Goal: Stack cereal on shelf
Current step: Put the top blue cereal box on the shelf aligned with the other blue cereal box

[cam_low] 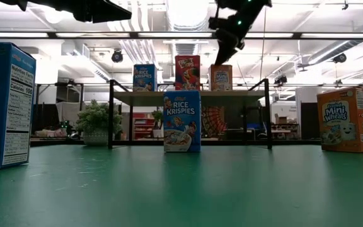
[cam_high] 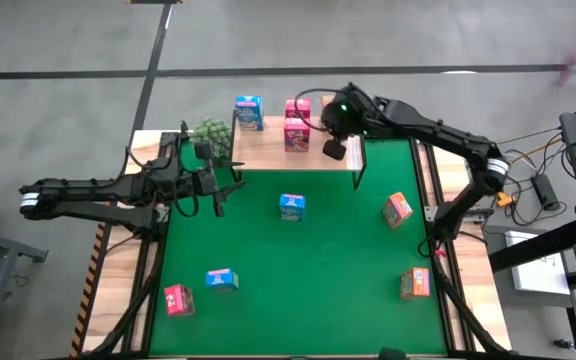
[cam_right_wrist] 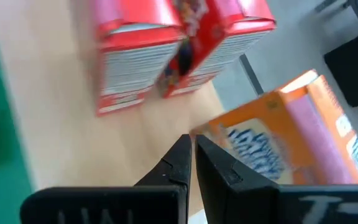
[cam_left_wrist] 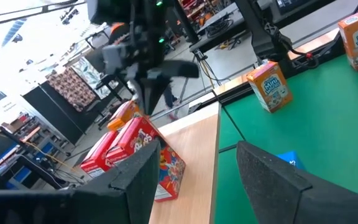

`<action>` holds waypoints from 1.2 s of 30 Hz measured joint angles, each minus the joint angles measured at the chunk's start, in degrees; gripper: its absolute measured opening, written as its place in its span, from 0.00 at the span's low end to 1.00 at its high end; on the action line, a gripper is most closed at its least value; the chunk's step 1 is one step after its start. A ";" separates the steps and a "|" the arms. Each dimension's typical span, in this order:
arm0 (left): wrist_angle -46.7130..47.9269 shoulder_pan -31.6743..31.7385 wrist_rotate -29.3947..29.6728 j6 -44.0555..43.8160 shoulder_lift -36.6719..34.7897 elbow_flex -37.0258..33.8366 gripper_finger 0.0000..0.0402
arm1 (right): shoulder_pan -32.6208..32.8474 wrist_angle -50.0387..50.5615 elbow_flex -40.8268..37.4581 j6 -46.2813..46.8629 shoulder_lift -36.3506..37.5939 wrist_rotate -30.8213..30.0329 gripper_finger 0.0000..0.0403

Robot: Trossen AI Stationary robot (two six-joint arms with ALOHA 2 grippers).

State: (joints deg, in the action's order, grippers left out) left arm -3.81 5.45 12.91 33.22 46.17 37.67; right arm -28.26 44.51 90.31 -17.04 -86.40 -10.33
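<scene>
Hiding most of the orange box (cam_high: 326,103) in the high view, the right gripper (cam_high: 335,147) hangs over the shelf (cam_high: 268,147), its fingers (cam_right_wrist: 182,163) pressed together on nothing; the right wrist view shows that box just beyond the fingertips. On the shelf stand four boxes: a blue box (cam_high: 248,112), two red boxes (cam_high: 297,124) and the orange one. The low view cuts off the big blue box (cam_low: 4,104) at its left edge. On the green table (cam_high: 338,250) lie five more: two blue (cam_high: 292,206) (cam_high: 222,280), counting the cut-off one, one red (cam_high: 179,300) and two orange (cam_high: 397,209) (cam_high: 415,284). A plant (cam_high: 211,131) stands at the shelf's left end. The left gripper (cam_high: 220,181) waits above the table's left side, fingers (cam_left_wrist: 272,176) spread
</scene>
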 joint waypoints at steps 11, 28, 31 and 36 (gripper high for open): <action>-0.59 0.00 0.00 -7.59 0.02 0.00 0.49 | 6.93 -27.88 -27.28 2.13 16.73 -0.09 0.03; -4.41 -0.27 -6.55 -19.83 4.10 1.55 0.49 | 9.28 -63.89 -51.60 -0.94 29.07 12.43 0.03; -4.19 -0.56 -6.54 -20.29 6.53 2.85 0.49 | 9.32 -65.42 -53.28 -0.81 29.22 13.50 0.03; -1.77 -0.79 -6.56 -20.29 10.73 5.84 0.49 | 9.28 -66.24 -55.06 0.70 29.25 13.53 0.03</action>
State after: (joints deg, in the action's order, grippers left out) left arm -5.59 4.67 6.35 12.93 56.90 43.51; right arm -18.98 -21.73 35.25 -16.33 -57.14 3.20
